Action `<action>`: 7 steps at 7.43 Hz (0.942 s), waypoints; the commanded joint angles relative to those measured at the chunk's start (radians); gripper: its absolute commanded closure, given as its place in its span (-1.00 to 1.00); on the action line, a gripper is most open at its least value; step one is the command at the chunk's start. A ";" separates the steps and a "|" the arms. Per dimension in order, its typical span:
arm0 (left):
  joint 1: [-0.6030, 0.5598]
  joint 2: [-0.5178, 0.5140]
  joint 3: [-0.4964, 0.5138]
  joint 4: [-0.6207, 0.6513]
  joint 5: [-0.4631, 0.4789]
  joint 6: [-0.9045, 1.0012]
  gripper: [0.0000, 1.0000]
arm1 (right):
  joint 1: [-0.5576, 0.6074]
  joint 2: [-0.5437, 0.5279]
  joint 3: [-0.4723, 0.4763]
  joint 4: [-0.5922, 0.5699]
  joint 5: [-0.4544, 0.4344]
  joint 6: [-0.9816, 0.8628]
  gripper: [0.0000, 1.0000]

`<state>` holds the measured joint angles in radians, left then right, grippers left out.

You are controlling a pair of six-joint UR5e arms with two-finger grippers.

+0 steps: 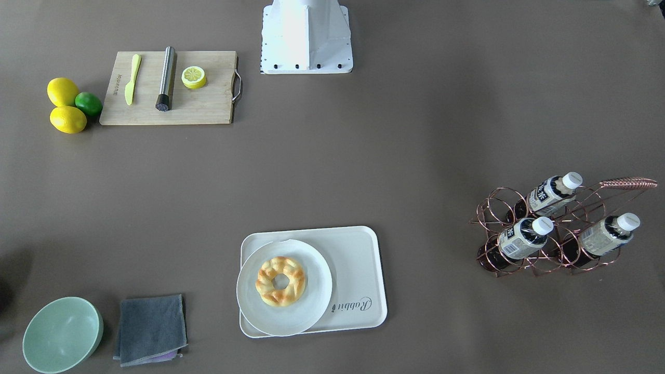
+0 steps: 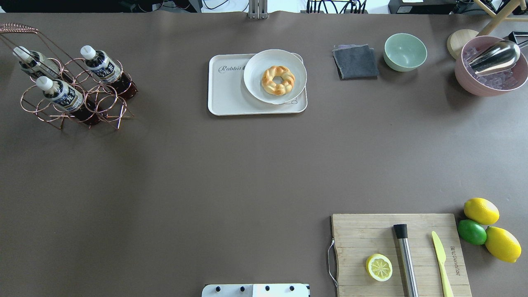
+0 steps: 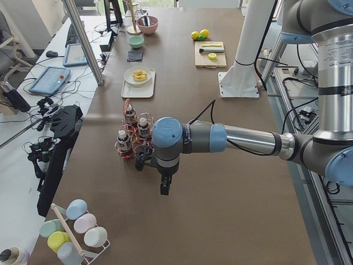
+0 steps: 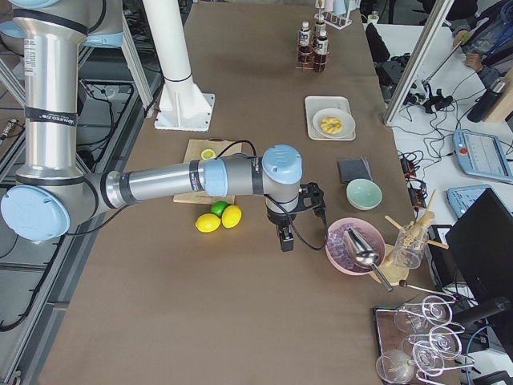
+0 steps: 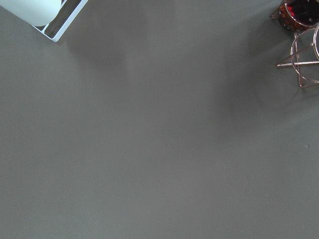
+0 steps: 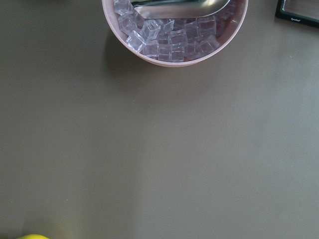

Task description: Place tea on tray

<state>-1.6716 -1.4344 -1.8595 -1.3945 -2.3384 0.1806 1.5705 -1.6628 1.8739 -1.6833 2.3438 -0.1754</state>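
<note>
Three tea bottles (image 2: pixel 101 64) with white caps lie tilted in a copper wire rack (image 2: pixel 78 107) at the far left of the overhead view; they also show in the front view (image 1: pixel 523 238). The white tray (image 2: pixel 227 93), lettered "Rabbit", sits at the far middle (image 1: pixel 358 270) and carries a round white plate (image 2: pixel 251 78) with a ring pastry (image 2: pixel 278 79). My left gripper (image 3: pixel 165 187) hangs over bare table near the rack in the left side view. My right gripper (image 4: pixel 286 241) hangs beside the lemons. I cannot tell whether either is open or shut.
A pink bowl of ice (image 2: pixel 491 72) with a metal scoop, a green bowl (image 2: pixel 405 51) and a grey cloth (image 2: pixel 355 61) stand at the far right. A wooden cutting board (image 2: pixel 363 231) with half lemon, knife and metal rod lies near right, lemons and a lime (image 2: pixel 472 232) beside it.
</note>
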 commanded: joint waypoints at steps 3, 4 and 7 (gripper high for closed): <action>0.006 -0.011 -0.009 -0.006 0.001 -0.003 -0.95 | -0.001 -0.005 -0.009 0.000 0.000 0.003 -0.99; 0.004 -0.009 -0.027 -0.003 0.001 -0.009 -0.95 | -0.001 -0.006 -0.009 -0.001 -0.001 0.004 -0.99; -0.017 0.006 -0.049 -0.003 -0.001 -0.012 -0.94 | -0.001 -0.008 -0.010 -0.001 -0.001 0.004 -0.99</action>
<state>-1.6745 -1.4364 -1.8905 -1.3987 -2.3373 0.1712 1.5693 -1.6699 1.8647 -1.6842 2.3430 -0.1720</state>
